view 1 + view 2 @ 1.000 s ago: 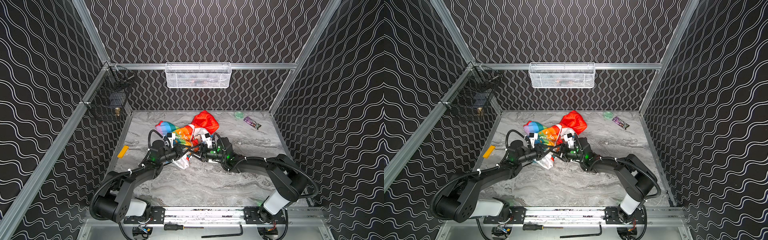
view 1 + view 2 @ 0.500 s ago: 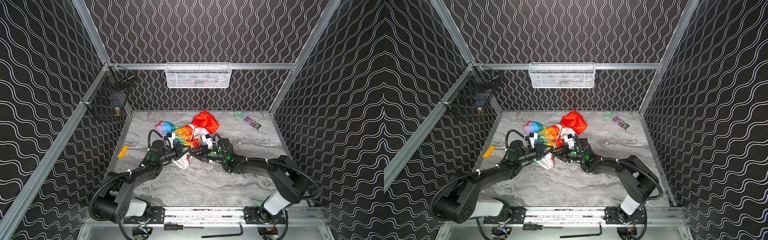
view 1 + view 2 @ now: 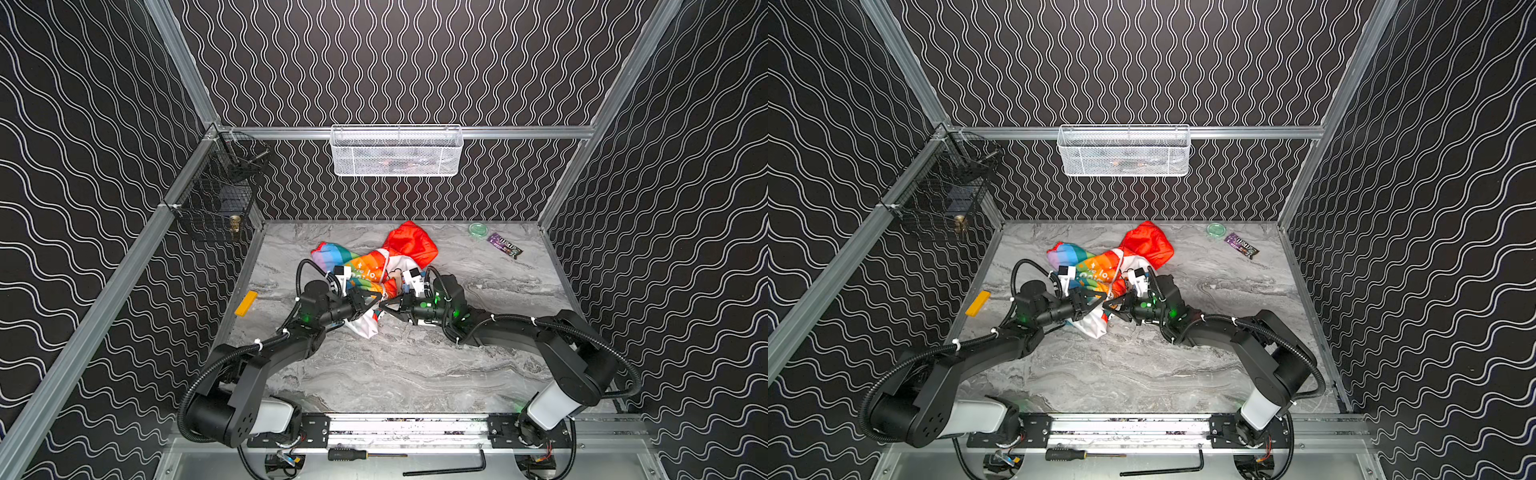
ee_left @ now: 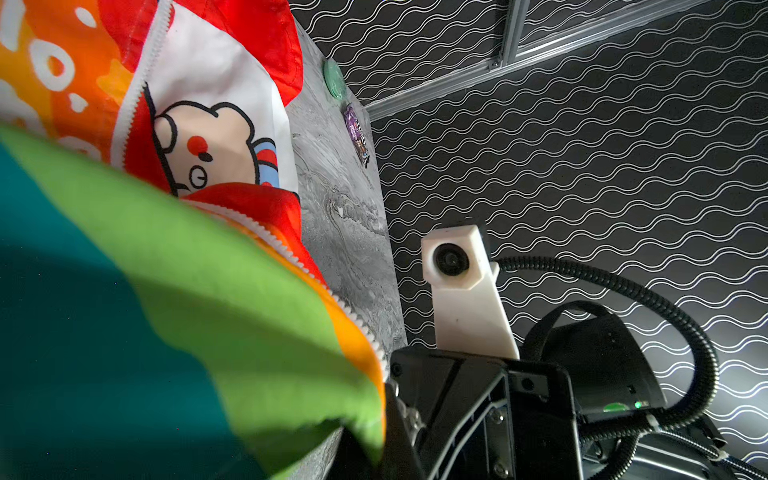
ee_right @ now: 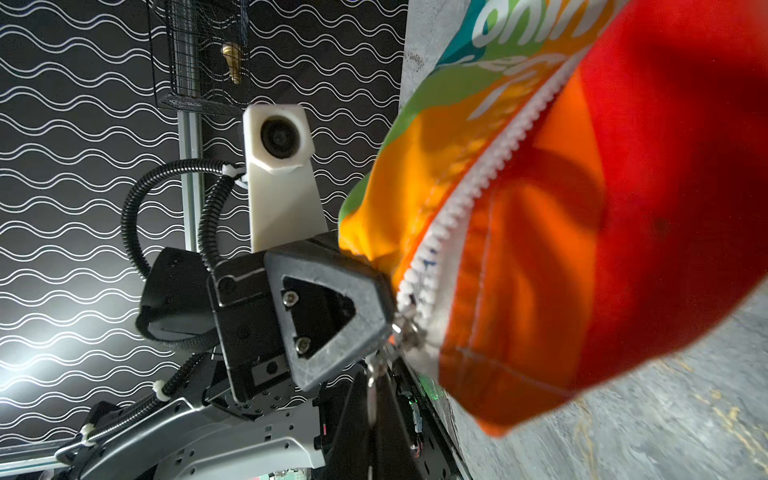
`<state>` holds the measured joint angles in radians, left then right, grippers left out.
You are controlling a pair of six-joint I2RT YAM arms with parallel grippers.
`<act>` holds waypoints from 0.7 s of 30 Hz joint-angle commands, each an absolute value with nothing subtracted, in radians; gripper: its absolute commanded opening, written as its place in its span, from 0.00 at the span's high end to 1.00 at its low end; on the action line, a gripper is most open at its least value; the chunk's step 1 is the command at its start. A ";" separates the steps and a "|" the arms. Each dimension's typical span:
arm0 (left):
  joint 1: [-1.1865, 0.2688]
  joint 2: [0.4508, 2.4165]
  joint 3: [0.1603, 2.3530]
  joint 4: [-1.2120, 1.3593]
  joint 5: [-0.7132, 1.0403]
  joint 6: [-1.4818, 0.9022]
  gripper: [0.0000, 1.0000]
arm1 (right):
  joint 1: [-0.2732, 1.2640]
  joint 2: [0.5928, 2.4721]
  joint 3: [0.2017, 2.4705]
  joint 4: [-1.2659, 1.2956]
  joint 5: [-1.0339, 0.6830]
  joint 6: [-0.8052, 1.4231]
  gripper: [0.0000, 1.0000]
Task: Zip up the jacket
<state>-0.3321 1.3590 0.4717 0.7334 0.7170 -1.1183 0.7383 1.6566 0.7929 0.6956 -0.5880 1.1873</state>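
Right wrist view: your left claw (image 5: 391, 331) is clamped on the bottom hem of the jacket (image 5: 561, 249), right beside the metal slider (image 5: 406, 328) where the white teeth (image 5: 478, 187) start.
Partner: your right claw (image 3: 385, 306) is closed too, tip to tip with the left in both top views. Red-orange cloth fills its own camera, but it likely pinches the metal zipper pull, as its fingers show at the bottom with their tips there.
Why held so: probably one claw anchors the hem so the other can draw the slider up against tension.
Zipper: unjoined. In the left wrist view the two tooth rows stand apart, with the cartoon print between them.
Jacket: bunched mid-surface (image 3: 395, 374) toward the back wall, hem corner lifted, red hood (image 3: 411, 245) lying behind.
Clutter: the purple wrapper (image 3: 504, 245) sits well apart, so it is no hindrance.
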 commanded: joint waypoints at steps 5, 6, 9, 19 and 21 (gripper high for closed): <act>-0.329 1.320 0.492 0.616 0.731 -1.021 1.00 | 0.711 1.676 0.842 0.675 -0.606 1.192 1.00; -0.330 1.316 0.495 0.602 0.734 -1.013 1.00 | 0.708 1.679 0.848 0.666 -0.608 1.189 1.00; -0.329 1.307 0.497 0.584 0.740 -1.002 1.00 | 0.693 1.693 0.865 0.655 -0.611 1.189 1.00; -0.330 1.325 0.488 0.589 0.767 -1.002 1.00 | 0.662 1.727 0.897 0.684 -0.636 1.213 1.00; -0.330 1.331 0.489 0.590 0.771 -1.002 1.00 | 0.661 1.730 0.897 0.690 -0.640 1.220 1.00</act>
<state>-0.3305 1.3262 0.4900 0.5957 0.7231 -1.0168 0.6651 1.7260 0.8860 0.6281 -0.6594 1.1957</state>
